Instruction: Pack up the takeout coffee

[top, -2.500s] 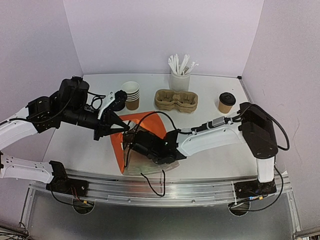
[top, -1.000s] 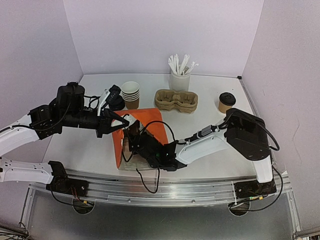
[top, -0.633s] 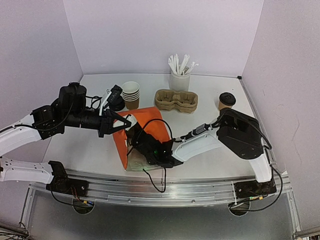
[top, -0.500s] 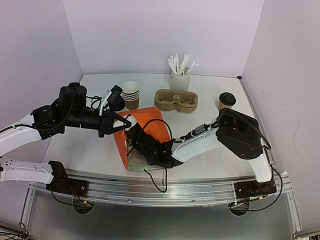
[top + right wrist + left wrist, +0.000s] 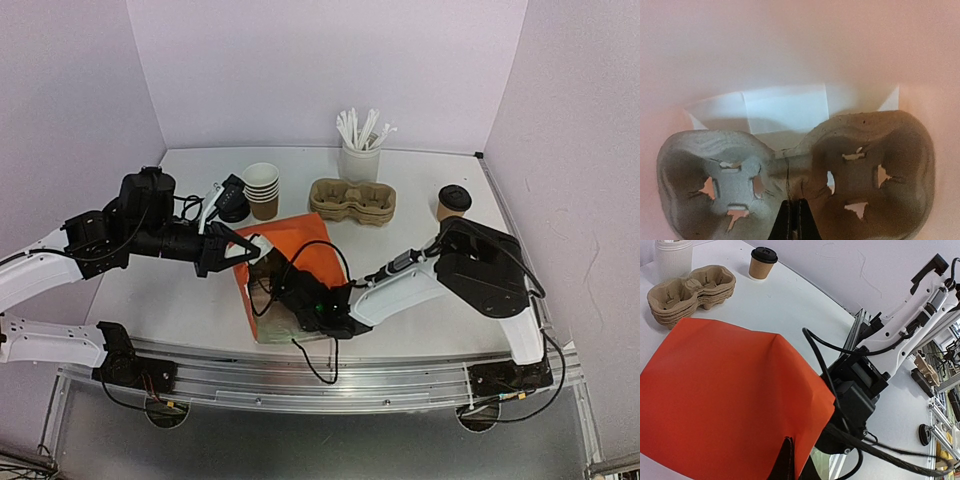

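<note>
The takeout coffee (image 5: 453, 203), a brown cup with a black dome lid, stands at the back right of the table; it also shows in the left wrist view (image 5: 762, 262). My left gripper (image 5: 240, 254) is shut on the upper edge of an orange paper bag (image 5: 292, 246) and holds it up, as the left wrist view (image 5: 788, 462) shows. My right gripper (image 5: 792, 225) is inside the bag, shut on the middle ridge of a pulp cup carrier (image 5: 790, 170). From above, the left gripper and the right wrist (image 5: 325, 305) show at the bag's mouth.
A stack of pulp carriers (image 5: 352, 200) sits behind the bag. A white cup of straws (image 5: 360, 150) stands at the back. Stacked lidless cups (image 5: 262, 188) and black lids (image 5: 235, 205) are at the back left. Cables (image 5: 310, 355) trail near the front edge.
My left gripper has lifted the bag's edge so the bag stands higher. My right gripper has pushed deeper into the bag with the carrier. The coffee has not moved.
</note>
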You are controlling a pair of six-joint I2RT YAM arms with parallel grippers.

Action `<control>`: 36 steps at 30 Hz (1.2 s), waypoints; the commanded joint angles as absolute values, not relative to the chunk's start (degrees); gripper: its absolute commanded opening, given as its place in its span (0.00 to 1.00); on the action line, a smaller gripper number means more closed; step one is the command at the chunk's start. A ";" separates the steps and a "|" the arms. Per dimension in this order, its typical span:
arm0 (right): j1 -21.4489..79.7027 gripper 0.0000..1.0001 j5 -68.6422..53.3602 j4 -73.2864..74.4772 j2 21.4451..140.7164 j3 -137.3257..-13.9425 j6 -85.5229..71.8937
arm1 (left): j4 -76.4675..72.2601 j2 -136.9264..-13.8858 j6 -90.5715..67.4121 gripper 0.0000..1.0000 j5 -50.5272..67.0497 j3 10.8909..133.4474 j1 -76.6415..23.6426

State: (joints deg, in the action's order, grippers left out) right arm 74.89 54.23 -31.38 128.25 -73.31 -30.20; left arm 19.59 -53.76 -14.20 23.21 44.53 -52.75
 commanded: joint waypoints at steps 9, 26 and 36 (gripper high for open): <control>74.73 0.00 55.01 -63.70 121.58 -70.25 -0.94 | 21.34 -56.45 -18.72 0.00 24.65 47.07 -49.93; 78.41 0.28 58.27 -61.09 121.45 -64.44 -0.48 | 23.67 -59.69 -20.20 0.00 24.64 49.11 -45.10; 81.83 0.53 58.36 -27.18 108.21 -61.97 -16.67 | 27.03 -60.77 -21.93 0.00 27.28 52.61 -44.49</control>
State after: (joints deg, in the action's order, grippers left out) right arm 80.23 58.53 -43.33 115.38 -60.34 -8.13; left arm 24.62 -60.31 -19.90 28.82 49.46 -45.56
